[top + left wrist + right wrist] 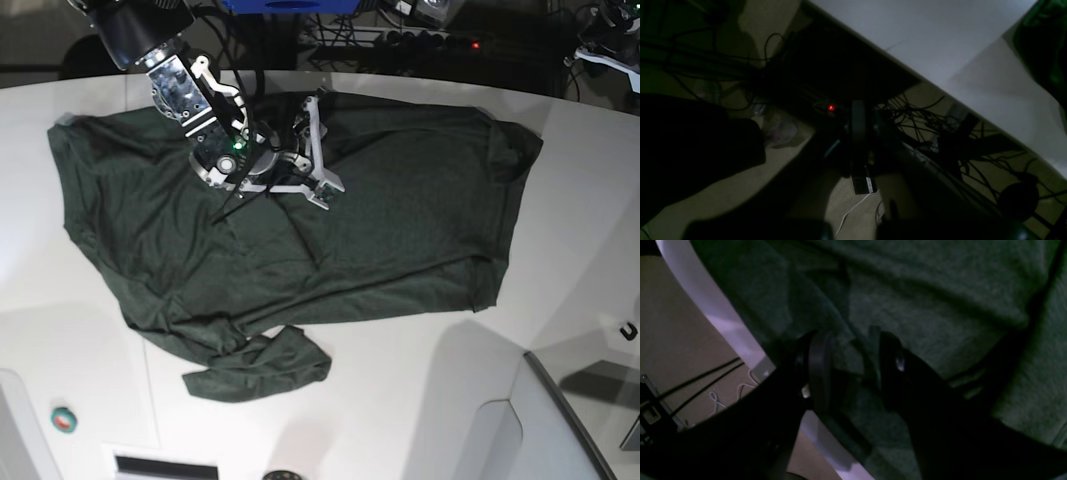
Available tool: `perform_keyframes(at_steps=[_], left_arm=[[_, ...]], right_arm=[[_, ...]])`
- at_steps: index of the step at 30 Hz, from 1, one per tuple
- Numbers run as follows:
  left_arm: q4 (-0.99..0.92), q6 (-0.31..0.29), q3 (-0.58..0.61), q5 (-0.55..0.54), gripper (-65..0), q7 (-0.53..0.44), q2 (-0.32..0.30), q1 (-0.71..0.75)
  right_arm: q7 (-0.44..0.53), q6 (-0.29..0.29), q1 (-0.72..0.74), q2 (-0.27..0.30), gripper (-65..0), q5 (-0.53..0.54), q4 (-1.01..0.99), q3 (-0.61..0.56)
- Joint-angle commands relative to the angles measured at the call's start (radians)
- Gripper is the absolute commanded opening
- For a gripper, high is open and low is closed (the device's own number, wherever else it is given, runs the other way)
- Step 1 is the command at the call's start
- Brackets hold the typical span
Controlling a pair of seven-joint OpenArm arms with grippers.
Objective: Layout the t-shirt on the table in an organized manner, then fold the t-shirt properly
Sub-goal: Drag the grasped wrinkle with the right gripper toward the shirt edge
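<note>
The t-shirt (300, 230) lies spread across the white worktop (400, 400), mostly flat but creased, its far edge near the worktop's curved rim. One sleeve (258, 368) is crumpled and folded at the near edge, and another corner (515, 150) reaches toward the base view's right. The right pincer (320, 150) hovers low over the upper middle of the cloth with its fingers (820, 366) partly apart; between them only a ridge of green fabric shows, not clamped. The left pincer (858, 146) hangs off the worktop's edge above floor cables (923, 120), its jaws closed together on nothing.
</note>
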Motion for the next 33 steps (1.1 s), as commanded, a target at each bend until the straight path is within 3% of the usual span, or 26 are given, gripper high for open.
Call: perform_keyframes(at_steps=[1, 13, 17, 19, 24, 30, 33], left_arm=[[0.014, 0.000, -0.007, -0.011, -65.0, -0.016, -0.019, 0.013], [0.014, 0.000, -0.007, -0.011, -65.0, -0.016, -0.019, 0.013], [0.014, 0.000, -0.007, -0.011, -65.0, -0.016, -0.019, 0.014], [0.014, 0.000, -0.007, -0.011, -65.0, -0.016, -0.019, 0.014], [0.014, 0.000, -0.007, -0.010, -65.0, -0.016, -0.019, 0.014], [0.014, 0.000, -0.007, -0.010, -65.0, -0.016, -0.019, 0.014], [0.014, 0.000, -0.007, -0.010, -65.0, -0.016, -0.020, 0.014]], right_arm=[[0.011, 0.010, 0.012, -0.009, -42.9, 0.010, 0.014, 0.002], [0.017, 0.010, 0.006, -0.027, -43.8, 0.010, -0.047, 0.000], [0.017, 0.010, 0.006, -0.032, -59.1, 0.010, -0.043, 0.002], [0.015, 0.010, 0.006, -0.033, -63.6, 0.010, -0.043, 0.002], [0.012, 0.010, 0.006, -0.033, -61.1, 0.010, -0.032, 0.008], [0.011, 0.010, 0.004, -0.032, -46.4, 0.010, -0.018, 0.008], [0.011, 0.010, 0.003, -0.032, -45.5, 0.010, -0.017, 0.008]])
